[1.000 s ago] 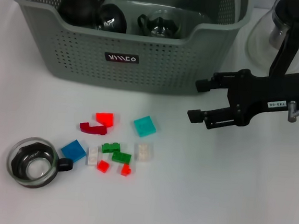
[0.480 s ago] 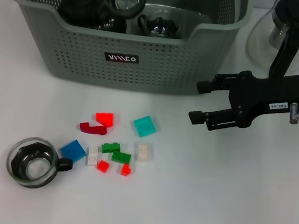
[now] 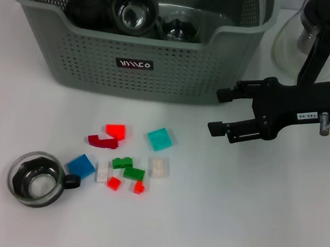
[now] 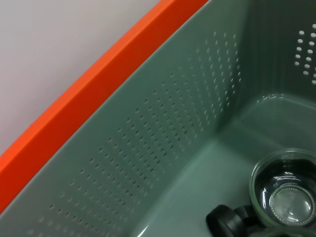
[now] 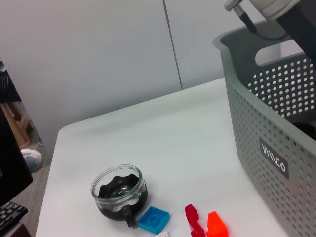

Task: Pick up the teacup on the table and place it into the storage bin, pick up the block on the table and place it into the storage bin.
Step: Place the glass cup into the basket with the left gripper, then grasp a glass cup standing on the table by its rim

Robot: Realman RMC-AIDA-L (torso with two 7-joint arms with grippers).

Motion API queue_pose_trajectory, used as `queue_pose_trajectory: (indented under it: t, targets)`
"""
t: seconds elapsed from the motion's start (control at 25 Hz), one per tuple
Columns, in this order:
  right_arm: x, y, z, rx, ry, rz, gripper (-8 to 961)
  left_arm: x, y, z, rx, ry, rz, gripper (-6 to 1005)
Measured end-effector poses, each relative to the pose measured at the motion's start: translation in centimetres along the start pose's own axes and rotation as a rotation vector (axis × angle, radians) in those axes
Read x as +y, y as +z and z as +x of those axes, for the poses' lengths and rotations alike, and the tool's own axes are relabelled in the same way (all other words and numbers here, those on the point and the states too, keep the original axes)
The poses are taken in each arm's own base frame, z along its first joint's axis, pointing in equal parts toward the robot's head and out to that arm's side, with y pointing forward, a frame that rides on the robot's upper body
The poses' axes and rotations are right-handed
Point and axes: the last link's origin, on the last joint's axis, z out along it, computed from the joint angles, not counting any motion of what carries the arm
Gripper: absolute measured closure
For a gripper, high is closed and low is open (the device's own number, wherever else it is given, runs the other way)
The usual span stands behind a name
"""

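The teacup (image 3: 35, 178), a clear glass cup with a dark inner liner and black handle, is sitting upright on the white worktop (image 3: 250, 212) at the near left, well in front of the storage bin (image 3: 137, 63). Just beside its handle, the blue block (image 3: 81, 166) is lying flat, with further blocks spreading away from it: white (image 3: 102, 172), green (image 3: 127, 167), small red ones (image 3: 113, 183), a dark red piece (image 3: 103, 141), a bright red piece (image 3: 116, 131) and a teal tile (image 3: 159, 138), all in front of the bin's labelled wall.

The right claw (image 3: 217, 111) is hovering over bare worktop to the right of the bin's front corner, its two black fingers spread apart and gripping nothing; the blocks are lying well apart from it, with open surface between.

Inside the bin, several dark glass cups (image 3: 132, 13) are resting on the floor against the perforated walls. The left claw's state cannot be determined; its wrist camera is looking down into the bin (image 4: 148, 163) at one cup (image 4: 284, 187).

Behind the right arm, a glass kettle (image 3: 311, 32) is standing beside the bin.
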Motion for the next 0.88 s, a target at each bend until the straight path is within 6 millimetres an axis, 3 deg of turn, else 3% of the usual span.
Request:
queue_pose_trajectory:
  t: [0.24,0.36,0.68,0.88]
  targets:
    - [0.0,0.0,-0.1,0.0,-0.002,0.0,103,0.0,0.3,0.0,-0.003,-0.004,0.004,793]
    - [0.0,0.0,-0.1,-0.002,-0.002,0.001,103,-0.3,-0.2,0.2,0.007,-0.023,0.0,678]
    - [-0.1,-0.1,-0.2,-0.003,-0.003,0.003,102,-2.5,-6.5,0.1,0.23,-0.233,-0.196,390]
    - [-0.1,-0.1,-0.2,-0.004,-0.003,0.002,102,-5.0,-9.5,-2.7,0.405,-0.412,-0.352,282]
